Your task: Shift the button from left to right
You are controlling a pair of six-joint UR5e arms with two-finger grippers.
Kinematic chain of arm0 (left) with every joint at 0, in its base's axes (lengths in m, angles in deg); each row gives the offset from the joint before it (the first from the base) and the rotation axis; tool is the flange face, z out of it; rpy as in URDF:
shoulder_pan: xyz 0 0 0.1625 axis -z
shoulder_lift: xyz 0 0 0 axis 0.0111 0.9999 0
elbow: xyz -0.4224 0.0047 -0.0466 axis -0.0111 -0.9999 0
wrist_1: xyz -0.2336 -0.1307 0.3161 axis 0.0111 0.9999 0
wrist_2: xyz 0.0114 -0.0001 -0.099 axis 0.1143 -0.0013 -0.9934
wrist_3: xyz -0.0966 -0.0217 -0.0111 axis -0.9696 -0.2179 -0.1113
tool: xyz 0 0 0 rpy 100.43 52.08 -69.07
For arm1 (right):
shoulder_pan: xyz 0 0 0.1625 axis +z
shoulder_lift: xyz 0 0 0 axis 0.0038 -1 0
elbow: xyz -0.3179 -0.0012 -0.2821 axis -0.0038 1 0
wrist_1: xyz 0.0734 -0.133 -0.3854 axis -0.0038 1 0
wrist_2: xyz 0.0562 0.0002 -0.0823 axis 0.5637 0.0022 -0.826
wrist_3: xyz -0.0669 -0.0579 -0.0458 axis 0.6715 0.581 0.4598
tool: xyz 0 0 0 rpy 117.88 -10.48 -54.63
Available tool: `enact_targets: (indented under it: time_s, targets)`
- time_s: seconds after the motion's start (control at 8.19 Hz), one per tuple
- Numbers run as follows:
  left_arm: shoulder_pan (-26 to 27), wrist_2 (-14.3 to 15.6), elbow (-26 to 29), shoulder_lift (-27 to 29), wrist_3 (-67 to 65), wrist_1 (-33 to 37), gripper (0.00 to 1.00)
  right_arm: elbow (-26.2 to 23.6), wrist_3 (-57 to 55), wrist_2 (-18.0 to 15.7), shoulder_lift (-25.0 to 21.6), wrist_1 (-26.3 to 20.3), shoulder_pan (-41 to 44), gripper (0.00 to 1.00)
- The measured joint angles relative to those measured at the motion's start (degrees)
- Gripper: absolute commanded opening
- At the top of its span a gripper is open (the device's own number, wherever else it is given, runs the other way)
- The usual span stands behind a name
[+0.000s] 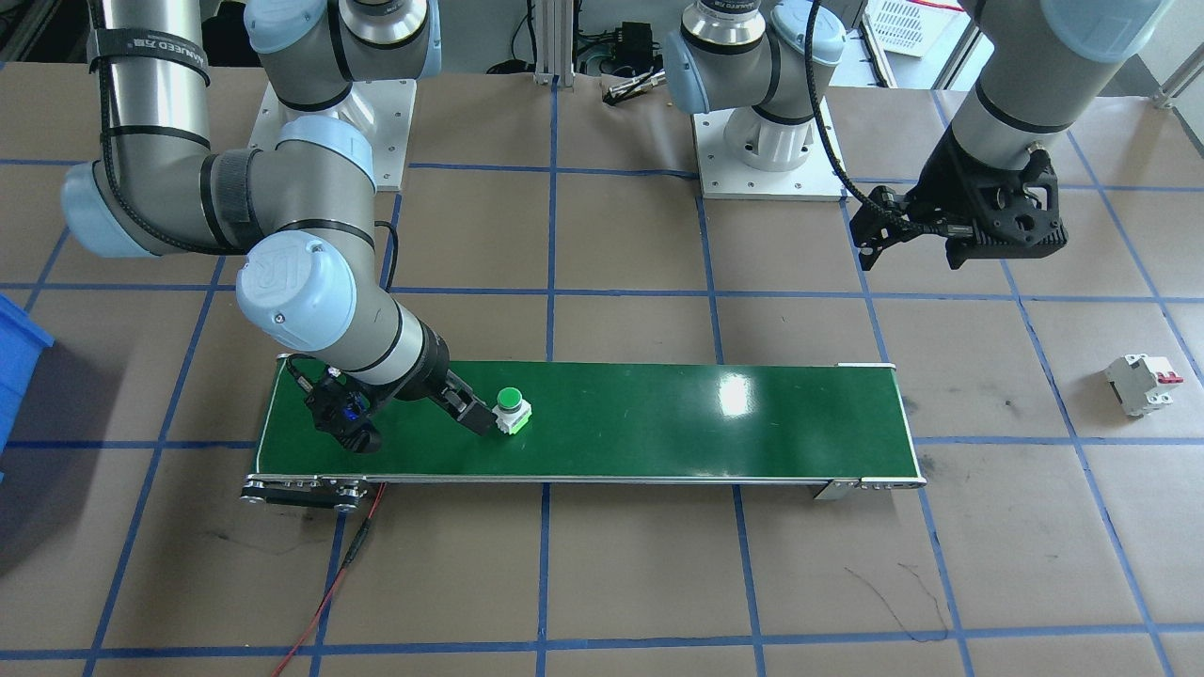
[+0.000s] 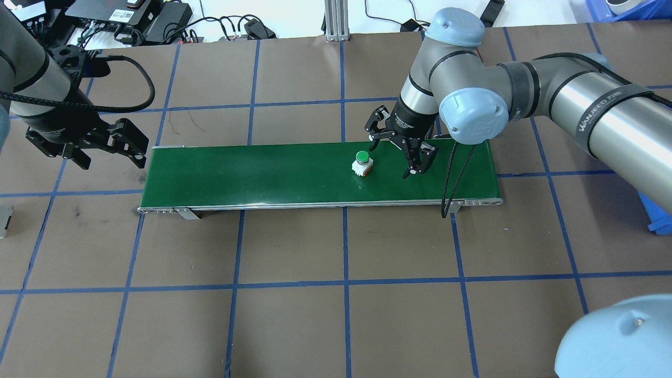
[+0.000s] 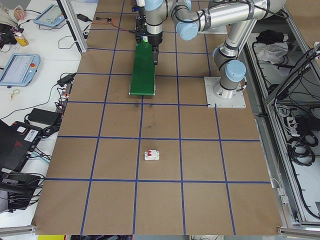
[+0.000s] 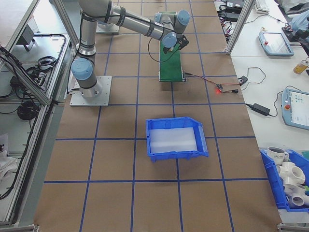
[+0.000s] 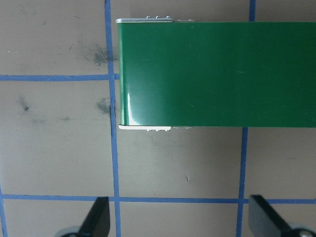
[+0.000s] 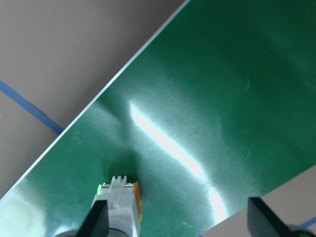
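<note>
1. Green belt surface of the conveyor (image 2: 262, 173) carries the button (image 2: 362, 163), which stands upright on its white body, green cap up, somewhat right of the belt's middle in the overhead view.
2. The right gripper (image 2: 401, 152) hangs low over the belt, its fingers spread apart and gripping nothing.
3. The key relation: in the overhead view the button lies toward nine o'clock from the right gripper. It sits just beside the nearer fingertip rather than between the two fingers.
4. The right wrist view agrees: the button shows at the bottom edge near the left finger (image 6: 96, 219), off to about seven o'clock of centre, not centred in the gap.
5. The left gripper (image 2: 105, 144) hovers off the belt's left end, well apart from the button, with its fingers (image 5: 98, 217) wide apart and empty.
6. The right arm is plainly the nearer one, so it is likely the arm for the pick; it would probably need to shift toward the button so the fingers straddle the white body.
7. A circuit breaker (image 1: 1140, 382) lies alone on the table, off the belt.
</note>
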Motion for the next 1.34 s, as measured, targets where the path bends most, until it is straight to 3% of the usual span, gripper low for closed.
enact_targets:
  time_s: [0.12, 0.24, 0.37, 0.49, 0.61, 0.98, 1.34]
  targets:
    - [0.0, -0.15, 0.0, 0.07, -0.13, -0.02, 1.0, 0.0, 0.21, 0.03, 0.35, 0.37, 0.0, 0.95]
    - [0.0, -0.31, -0.06, 0.27, -0.26, -0.02, 1.0, 0.0, 0.73, -0.02, 0.73, 0.74, 0.0, 0.8]
    - [0.01, -0.39, -0.13, 0.69, -0.29, 0.01, 1.0, 0.0, 2.07, -0.37, 1.19, 1.12, 0.0, 0.44]
    - [0.05, -0.39, -0.1, 0.79, -0.3, 0.04, 1.0, 0.0, 3.41, -0.62, 1.7, 1.41, 0.0, 0.15]
    - [0.07, -0.36, -0.05, 0.78, -0.3, 0.05, 1.0, 0.0, 5.13, -1.12, 1.98, 1.67, -0.03, 0.0]
    - [0.09, -0.35, 0.01, 1.29, -0.29, 0.19, 1.0, 0.03, 14.2, -9.22, 1.67, 1.7, -0.74, 0.0]
    - [0.09, -0.36, -0.02, 1.4, -0.29, 0.32, 1.0, 0.45, 23.9, -12.86, 0.18, 1.67, -5.28, 0.0]
